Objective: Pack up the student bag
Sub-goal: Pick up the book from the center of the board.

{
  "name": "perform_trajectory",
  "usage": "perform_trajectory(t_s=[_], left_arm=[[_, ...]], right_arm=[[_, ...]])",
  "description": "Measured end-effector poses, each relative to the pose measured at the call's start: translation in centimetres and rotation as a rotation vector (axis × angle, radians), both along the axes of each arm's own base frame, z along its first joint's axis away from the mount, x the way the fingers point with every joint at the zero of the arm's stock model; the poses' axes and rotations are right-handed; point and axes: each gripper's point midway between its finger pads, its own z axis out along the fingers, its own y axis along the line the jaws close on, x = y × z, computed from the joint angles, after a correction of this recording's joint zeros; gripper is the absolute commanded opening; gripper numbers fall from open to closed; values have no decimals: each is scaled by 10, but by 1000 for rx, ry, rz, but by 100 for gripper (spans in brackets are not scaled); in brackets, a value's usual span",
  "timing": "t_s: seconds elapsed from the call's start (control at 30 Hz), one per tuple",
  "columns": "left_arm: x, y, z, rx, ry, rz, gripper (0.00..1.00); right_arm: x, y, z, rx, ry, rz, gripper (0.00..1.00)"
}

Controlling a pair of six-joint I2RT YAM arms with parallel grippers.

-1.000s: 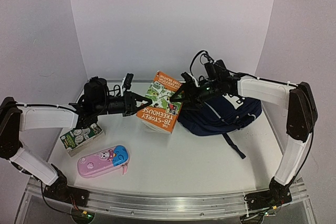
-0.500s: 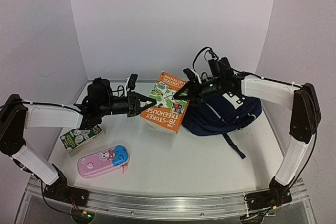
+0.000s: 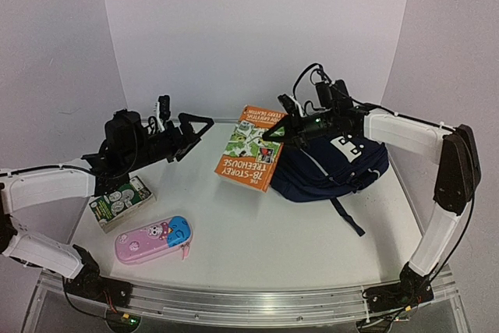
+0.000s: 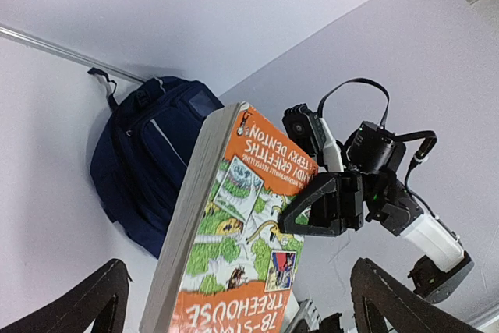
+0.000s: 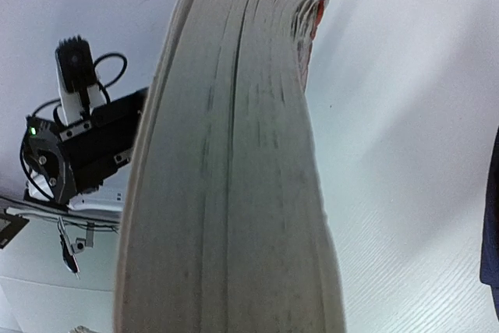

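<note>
Two claws flank the book (image 3: 249, 150). The right claw (image 3: 274, 132) clamps its edge nearest the student bag (image 3: 335, 165), holding it tilted just left of the bag. The left claw (image 3: 191, 125) gapes wide and empty, farther left, apart from the book. Bare worktop (image 3: 273, 232) lies in front of the bag.

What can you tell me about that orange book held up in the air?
The book is a thick paperback with an orange cover, cartoon pictures and the title "78-Storey Treehouse". Its pale page edges look slightly wavy. It hangs tilted above the table, its title upside down from overhead. The right claw grips its upper right edge, and the open left claw is apart from it. The navy backpack lies just to its right; whether they touch is unclear.
</note>
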Motion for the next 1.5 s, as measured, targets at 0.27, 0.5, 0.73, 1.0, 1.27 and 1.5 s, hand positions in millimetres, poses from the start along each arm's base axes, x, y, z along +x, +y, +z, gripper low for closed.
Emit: perform_trajectory(t_s=[0.27, 0.5, 0.73, 1.0, 1.27, 1.5], left_arm=[[-3, 1, -57, -74, 81, 45, 100], [-12, -25, -43, -213, -7, -3, 100], [0, -41, -51, -301, -14, -15, 100], [9, -62, -63, -323, 31, -44, 99], [3, -68, -53, -337, 6, -95, 93], [-10, -69, -45, -338, -13, -143, 91]], right_arm=[[55, -13, 46, 145, -29, -211, 0], [69, -12, 83, 300, -23, -286, 0], [69, -12, 73, 349, 49, -313, 0], [58, -2, 57, 351, 82, -297, 0], [58, -3, 64, 373, 55, -290, 0], [60, -6, 69, 380, 60, -285, 0]])
